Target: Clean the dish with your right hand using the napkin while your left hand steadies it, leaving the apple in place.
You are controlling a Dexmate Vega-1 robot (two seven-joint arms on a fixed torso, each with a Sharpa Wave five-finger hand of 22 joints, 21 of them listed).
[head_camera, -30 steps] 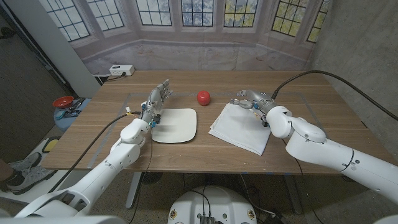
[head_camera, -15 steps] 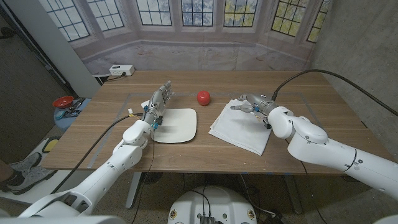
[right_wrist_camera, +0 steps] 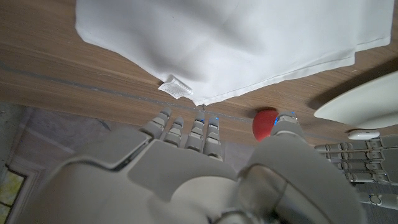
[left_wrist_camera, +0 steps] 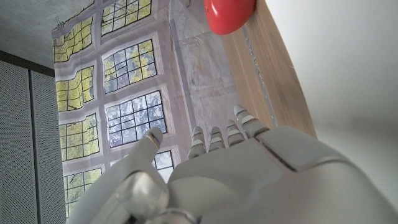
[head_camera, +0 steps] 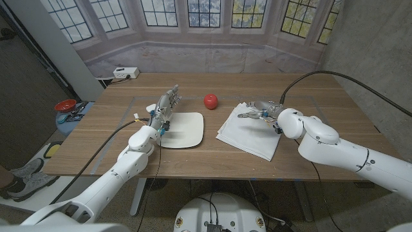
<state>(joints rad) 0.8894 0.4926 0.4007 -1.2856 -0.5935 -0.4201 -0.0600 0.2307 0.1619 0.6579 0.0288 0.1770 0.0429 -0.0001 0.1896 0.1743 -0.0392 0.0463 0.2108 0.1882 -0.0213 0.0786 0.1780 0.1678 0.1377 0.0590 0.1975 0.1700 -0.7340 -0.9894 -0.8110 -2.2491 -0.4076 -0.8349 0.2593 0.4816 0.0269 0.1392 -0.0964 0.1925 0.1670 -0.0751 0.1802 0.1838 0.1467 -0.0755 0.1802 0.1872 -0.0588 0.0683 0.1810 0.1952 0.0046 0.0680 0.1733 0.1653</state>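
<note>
Napkin not yet gripped; dish not steadied.

My right robot hand [head_camera: 256, 109] hovers unclenched over the far edge of the white napkin [head_camera: 248, 132], grasping nothing. My left robot hand [head_camera: 165, 105], fingers apart, stands at the left rim of the square dish [head_camera: 182, 129]. Risks, as I judge them: a shallow pinch lifts one layer only; my sweep toward the dish clips the apple [head_camera: 210, 101] on the bench [head_camera: 309, 145].

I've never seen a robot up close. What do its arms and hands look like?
Both arms are smooth, glossy white shells with rounded joints. A black cable loops to the right arm, another runs along the left. The left hand and right hand are pale grey, humanlike, with jointed fingers.
</note>
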